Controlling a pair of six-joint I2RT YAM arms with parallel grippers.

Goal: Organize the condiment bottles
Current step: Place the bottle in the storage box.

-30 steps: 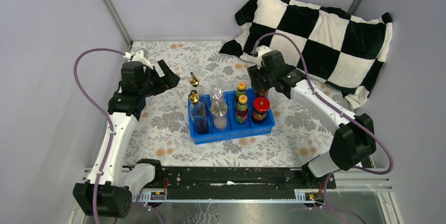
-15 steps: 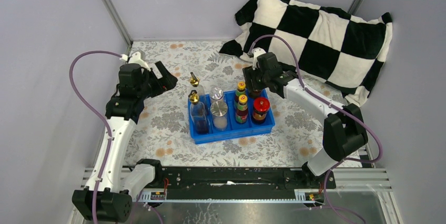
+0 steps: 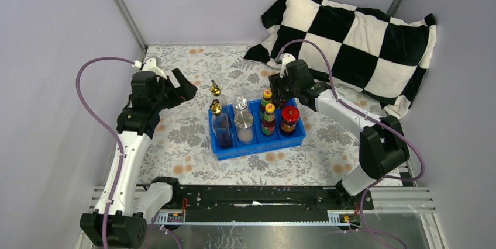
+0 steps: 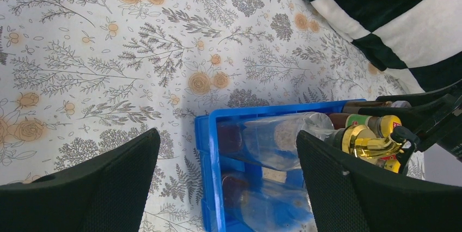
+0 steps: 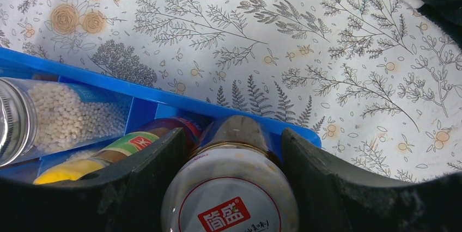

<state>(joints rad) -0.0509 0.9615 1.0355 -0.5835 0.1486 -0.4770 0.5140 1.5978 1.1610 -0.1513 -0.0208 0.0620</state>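
Condiment bottles [image 3: 244, 126] stand together in a blue tray [image 3: 257, 148] in the middle of the tabletop [image 3: 175, 138].
A checkered pillow [image 3: 362, 33] lies at the far right corner. The left pincer [image 3: 183, 85] hangs released and empty above the tabletop, left of the tray. The right pincer [image 5: 231, 150] is over the far right compartment of the tray and grasps a pale-lidded jar [image 5: 231, 205] by its sides. In the tray, from left to right: two gold-spouted bottles [image 3: 221, 127], silver-lidded shakers [image 3: 240, 105], two yellow-capped sauce bottles [image 3: 269, 119], one red-lidded jar [image 3: 289, 117].
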